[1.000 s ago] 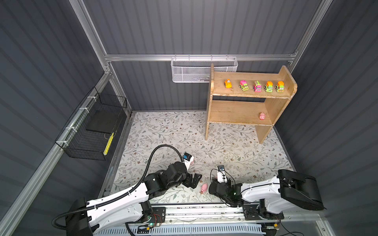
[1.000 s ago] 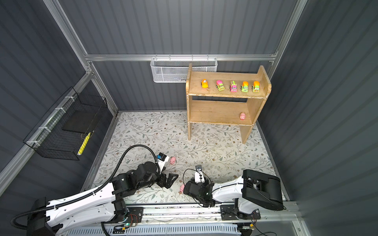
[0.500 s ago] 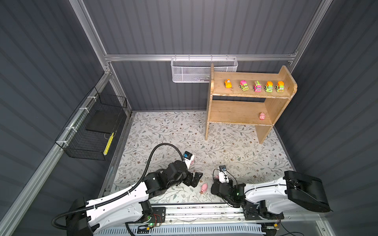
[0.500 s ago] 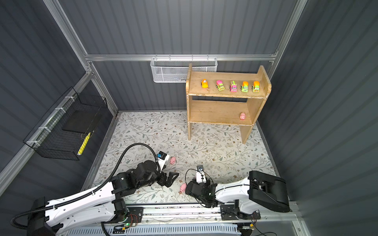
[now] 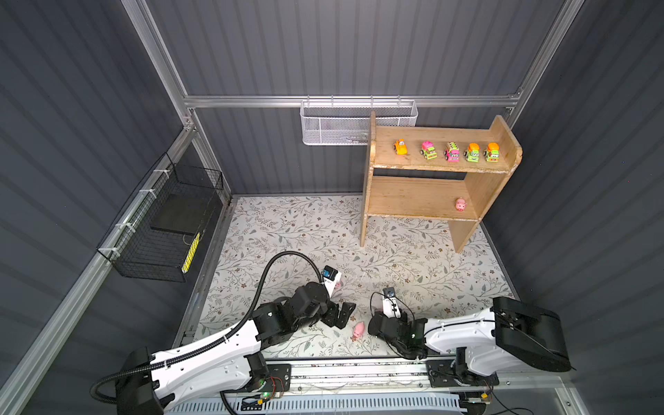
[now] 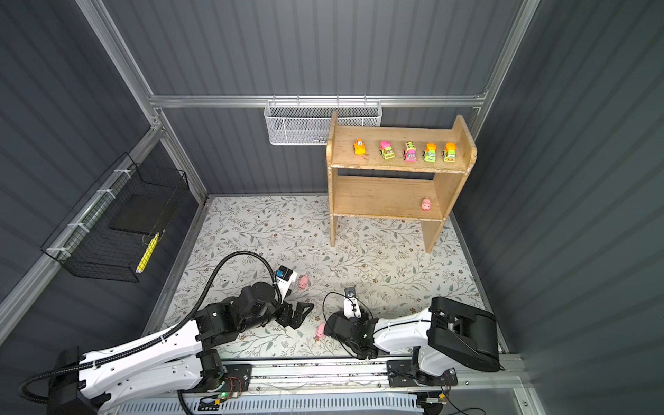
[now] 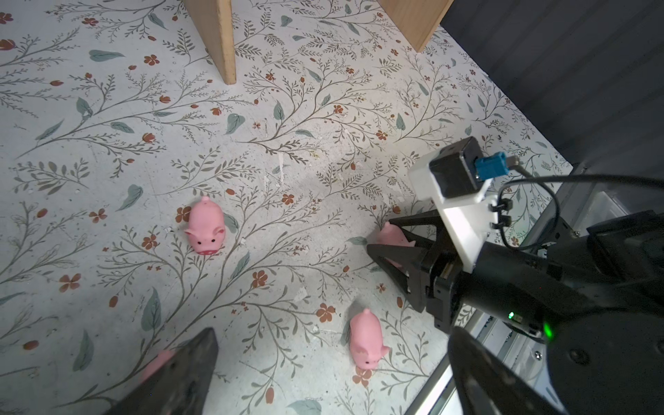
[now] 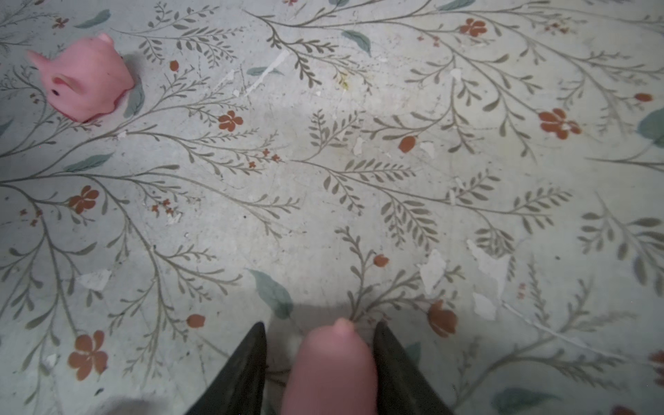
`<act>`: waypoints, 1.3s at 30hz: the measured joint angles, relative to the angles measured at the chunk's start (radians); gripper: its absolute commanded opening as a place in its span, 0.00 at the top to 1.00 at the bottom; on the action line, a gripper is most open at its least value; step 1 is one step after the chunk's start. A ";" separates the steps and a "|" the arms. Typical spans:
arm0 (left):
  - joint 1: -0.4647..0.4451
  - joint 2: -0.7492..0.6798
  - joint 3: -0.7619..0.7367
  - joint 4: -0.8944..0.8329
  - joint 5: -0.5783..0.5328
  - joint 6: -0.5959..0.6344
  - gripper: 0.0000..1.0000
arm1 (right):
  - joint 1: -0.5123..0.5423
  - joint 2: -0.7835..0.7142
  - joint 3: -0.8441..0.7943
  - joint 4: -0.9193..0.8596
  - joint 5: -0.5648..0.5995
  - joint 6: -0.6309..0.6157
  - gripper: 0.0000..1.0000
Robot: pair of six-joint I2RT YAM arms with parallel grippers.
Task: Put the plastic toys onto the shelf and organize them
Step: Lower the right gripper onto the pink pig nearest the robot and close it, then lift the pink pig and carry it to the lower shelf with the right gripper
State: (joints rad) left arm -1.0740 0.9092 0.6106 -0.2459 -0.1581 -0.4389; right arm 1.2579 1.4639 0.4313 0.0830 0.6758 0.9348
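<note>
The wooden shelf (image 5: 424,167) (image 6: 381,201) stands at the back right in both top views. Several toy vehicles (image 5: 451,152) line its top tier and one pink pig (image 5: 460,204) sits on the lower tier. My right gripper (image 8: 319,325) (image 7: 380,235) is low over the floor, its fingers on either side of a pig (image 8: 332,370), with a gap showing on one side. My left gripper (image 7: 332,330) (image 5: 339,316) is wide open above another pig (image 7: 368,339) (image 5: 358,330). More pigs (image 7: 205,228) (image 8: 86,79) lie loose on the floor.
A white mesh basket (image 5: 357,124) hangs on the back wall beside the shelf. A black wire basket (image 5: 161,230) hangs on the left wall. The metal rail (image 5: 359,370) runs along the front edge of the floral floor (image 5: 287,230). The two grippers are close together.
The right arm drew back slightly to the right, then came forward again onto the pig. The left arm and the loose pigs have not moved.
</note>
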 measured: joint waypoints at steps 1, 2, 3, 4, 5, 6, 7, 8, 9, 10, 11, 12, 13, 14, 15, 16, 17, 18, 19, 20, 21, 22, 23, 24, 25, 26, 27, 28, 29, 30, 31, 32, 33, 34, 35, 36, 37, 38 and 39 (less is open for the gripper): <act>0.000 -0.003 0.000 -0.002 0.000 0.001 0.00 | 0.000 0.013 0.011 0.002 0.000 -0.002 0.47; 0.000 -0.006 0.000 -0.002 0.000 0.001 0.00 | 0.000 0.023 0.020 0.004 0.001 -0.001 0.47; 0.000 -0.008 0.000 -0.002 0.000 0.001 0.00 | 0.000 0.031 0.027 0.005 0.001 -0.001 0.47; 0.000 -0.011 0.000 -0.002 0.000 0.001 0.00 | 0.000 0.037 0.032 0.007 0.001 -0.001 0.48; 0.000 -0.014 0.000 -0.002 0.000 0.001 0.00 | 0.000 0.042 0.036 0.006 0.002 0.000 0.50; 0.000 -0.015 0.000 -0.002 0.000 0.001 0.00 | 0.000 0.045 0.039 0.005 0.004 0.002 0.51; 0.000 -0.016 0.000 -0.002 0.000 0.001 0.00 | -0.001 0.047 0.040 0.003 0.005 0.005 0.53; 0.000 -0.017 0.000 -0.002 -0.001 0.001 0.00 | -0.001 0.049 0.042 0.000 0.007 0.008 0.55; 0.000 -0.019 0.000 -0.002 -0.002 0.001 0.00 | -0.001 0.050 0.042 -0.002 0.008 0.011 0.57; 0.000 -0.020 0.000 -0.003 -0.003 0.001 0.00 | -0.001 0.050 0.043 -0.005 0.010 0.015 0.59; 0.000 -0.022 0.000 -0.003 -0.003 0.001 0.00 | -0.001 0.050 0.044 -0.009 0.011 0.020 0.61; 0.000 -0.023 0.000 -0.003 -0.003 0.001 0.00 | -0.001 0.051 0.047 -0.016 0.012 0.024 0.63; 0.000 -0.024 0.000 -0.003 -0.003 0.001 0.00 | -0.001 0.053 0.050 -0.024 0.013 0.027 0.64; 0.000 -0.025 0.000 -0.004 -0.003 0.001 0.00 | -0.001 0.056 0.054 -0.030 0.013 0.029 0.65; 0.000 -0.025 0.000 -0.004 -0.003 0.001 0.00 | -0.001 0.056 0.056 -0.032 0.013 0.031 0.65; 0.000 -0.025 0.000 -0.005 -0.003 0.001 0.00 | -0.001 0.056 0.057 -0.036 0.012 0.031 0.65; 0.000 -0.025 0.000 -0.005 -0.003 0.001 0.00 | -0.001 0.056 0.058 -0.038 0.013 0.032 0.66; 0.000 -0.025 0.000 -0.005 -0.003 0.001 0.00 | -0.001 0.055 0.058 -0.039 0.012 0.034 0.66; 0.000 -0.025 0.000 -0.005 -0.003 0.001 0.00 | -0.001 0.053 0.058 -0.042 0.012 0.034 0.66; 0.000 -0.026 0.000 -0.005 -0.003 0.001 0.00 | -0.001 0.050 0.058 -0.047 0.011 0.034 0.67; 0.000 -0.027 0.000 -0.005 -0.004 0.001 0.00 | -0.001 0.045 0.057 -0.051 0.008 0.034 0.67; 0.000 -0.030 0.000 -0.006 -0.003 0.001 0.00 | -0.001 0.039 0.056 -0.058 0.004 0.034 0.68; 0.000 -0.033 0.000 -0.008 -0.004 0.001 0.00 | -0.001 0.032 0.053 -0.062 0.000 0.033 0.69; 0.000 -0.035 0.000 -0.010 -0.004 0.001 0.00 | -0.001 0.025 0.051 -0.070 -0.001 0.030 0.69; 0.000 -0.037 0.000 -0.013 -0.005 0.001 0.00 | -0.001 0.015 0.050 -0.080 -0.003 0.027 0.69; 0.000 -0.039 0.000 -0.016 -0.007 0.001 0.00 | -0.001 0.006 0.049 -0.087 -0.003 0.025 0.69; 0.000 -0.039 0.000 -0.020 -0.008 0.001 0.00 | -0.001 -0.006 0.049 -0.097 -0.003 0.021 0.70; 0.000 -0.039 0.000 -0.023 -0.009 0.001 0.00 | -0.003 -0.022 0.049 -0.106 -0.003 0.013 0.70; 0.000 -0.039 0.000 -0.025 -0.011 0.001 0.00 | -0.005 -0.037 0.049 -0.113 -0.003 0.006 0.70; 0.000 -0.038 0.000 -0.025 -0.011 0.001 0.00 | -0.009 -0.054 0.049 -0.119 -0.003 -0.002 0.70; 0.000 -0.036 0.000 -0.025 -0.012 0.002 0.00 | -0.015 -0.072 0.049 -0.124 -0.003 -0.010 0.70; 0.000 -0.032 0.000 -0.024 -0.015 0.002 0.00 | -0.020 -0.089 0.049 -0.129 -0.003 -0.020 0.70; 0.000 -0.026 0.002 -0.025 -0.016 0.005 0.00 | -0.028 -0.107 0.049 -0.134 -0.004 -0.029 0.70; 0.000 -0.015 0.005 -0.025 -0.017 0.009 0.00 | -0.037 -0.125 0.049 -0.141 -0.005 -0.040 0.70; 0.000 -0.007 0.008 -0.025 -0.018 0.011 0.00 | -0.045 -0.140 0.049 -0.146 -0.005 -0.050 0.70; 0.000 0.003 0.013 -0.024 -0.018 0.016 0.00 | -0.056 -0.158 0.049 -0.154 -0.008 -0.063 0.70; 0.000 0.012 0.018 -0.024 -0.019 0.020 0.00 | -0.068 -0.175 0.050 -0.163 -0.009 -0.076 0.70; 0.000 0.021 0.024 -0.025 -0.018 0.026 0.00 | -0.080 -0.193 0.050 -0.170 -0.013 -0.088 0.70; 0.000 0.031 0.030 -0.024 -0.018 0.032 0.00 | -0.093 -0.211 0.050 -0.179 -0.017 -0.103 0.70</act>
State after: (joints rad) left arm -1.0740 0.9398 0.6403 -0.2695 -0.1764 -0.4065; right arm 1.1652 1.2526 0.4808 -0.0959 0.6590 0.8322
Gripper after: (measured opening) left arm 0.997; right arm 0.302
